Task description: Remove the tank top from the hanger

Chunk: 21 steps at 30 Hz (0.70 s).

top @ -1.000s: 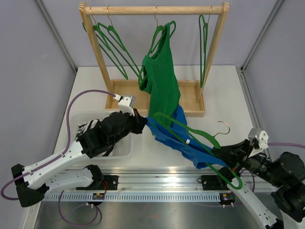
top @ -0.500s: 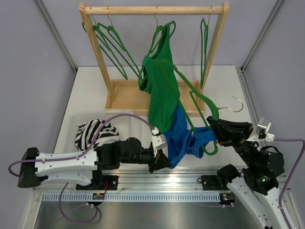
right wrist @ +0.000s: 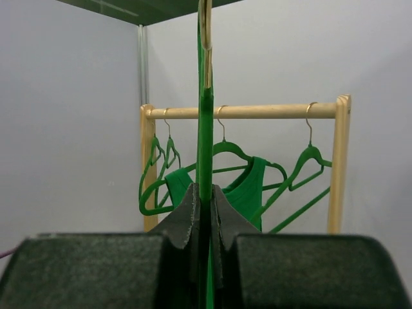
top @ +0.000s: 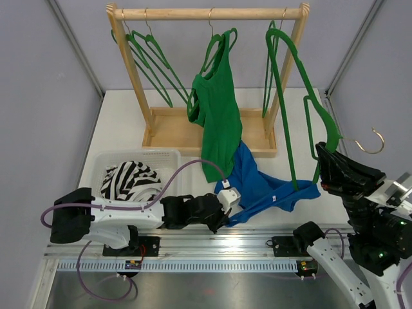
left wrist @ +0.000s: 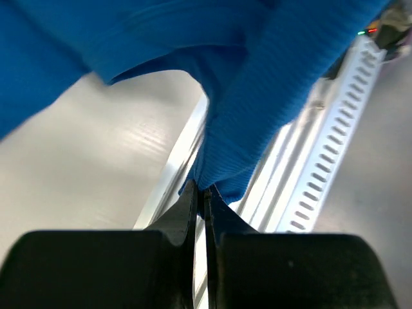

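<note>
Blue top (top: 267, 193) lying on bench (top: 129, 129); hanger (right wrist: 205, 129) lifted at right.
Left claw (left wrist: 201, 193) pinched tight on top's near edge. Right claw (right wrist: 205, 196) clamped on hanger, held upright.

Tank top (top: 264, 190) on table (top: 122, 122); rack (top: 206, 13) behind, bin (top: 138, 152) left.
</note>
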Motion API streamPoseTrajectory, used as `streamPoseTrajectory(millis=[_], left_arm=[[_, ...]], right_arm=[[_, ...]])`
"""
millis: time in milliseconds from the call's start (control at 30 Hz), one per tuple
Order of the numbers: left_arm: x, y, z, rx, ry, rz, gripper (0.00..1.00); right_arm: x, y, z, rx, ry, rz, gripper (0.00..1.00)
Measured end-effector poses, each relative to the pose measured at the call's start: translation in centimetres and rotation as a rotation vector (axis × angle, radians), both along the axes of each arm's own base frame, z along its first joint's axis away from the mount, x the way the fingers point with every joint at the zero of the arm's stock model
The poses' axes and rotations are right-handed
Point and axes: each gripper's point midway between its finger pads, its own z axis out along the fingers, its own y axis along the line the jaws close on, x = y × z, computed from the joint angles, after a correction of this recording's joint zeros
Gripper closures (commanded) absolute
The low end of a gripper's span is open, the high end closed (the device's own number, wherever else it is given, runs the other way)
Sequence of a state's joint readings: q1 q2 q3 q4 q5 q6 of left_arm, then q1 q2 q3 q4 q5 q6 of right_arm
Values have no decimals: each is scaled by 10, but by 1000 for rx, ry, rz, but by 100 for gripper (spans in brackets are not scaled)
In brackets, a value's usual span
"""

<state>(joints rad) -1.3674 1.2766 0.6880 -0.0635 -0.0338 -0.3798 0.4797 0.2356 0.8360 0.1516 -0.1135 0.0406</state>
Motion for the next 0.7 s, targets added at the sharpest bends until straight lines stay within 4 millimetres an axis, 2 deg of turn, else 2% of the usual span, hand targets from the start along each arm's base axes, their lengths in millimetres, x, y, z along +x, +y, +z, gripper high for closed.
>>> streamPoseTrajectory(millis=[67,133,267,400,500,567,633,700], left_arm=[[5,2,-9,33,-2,34,100],[10,1,-11,47,-11,66,100],[23,-1,1,53,-39,135,100],[30,9,19,37,-71,185,100],[18,7,44,-44,-60,103,100],[1,3,64,-133,-39,12,100],[-14,2,83,-218,-25,-61,100],[-24,4,105,-302,-25,-102,100]], right_arm=[[-1,-9,10,0,39,-36,100],[2,-13,10,11,91,-53,100],[16,-10,-5,-29,269,-55,100],[38,-16,-13,10,446,-112,100],[43,-11,-24,87,383,-77,100],[42,-1,-47,143,295,-1,100],[46,16,-71,143,260,74,100],[53,35,-84,93,278,139,100]])
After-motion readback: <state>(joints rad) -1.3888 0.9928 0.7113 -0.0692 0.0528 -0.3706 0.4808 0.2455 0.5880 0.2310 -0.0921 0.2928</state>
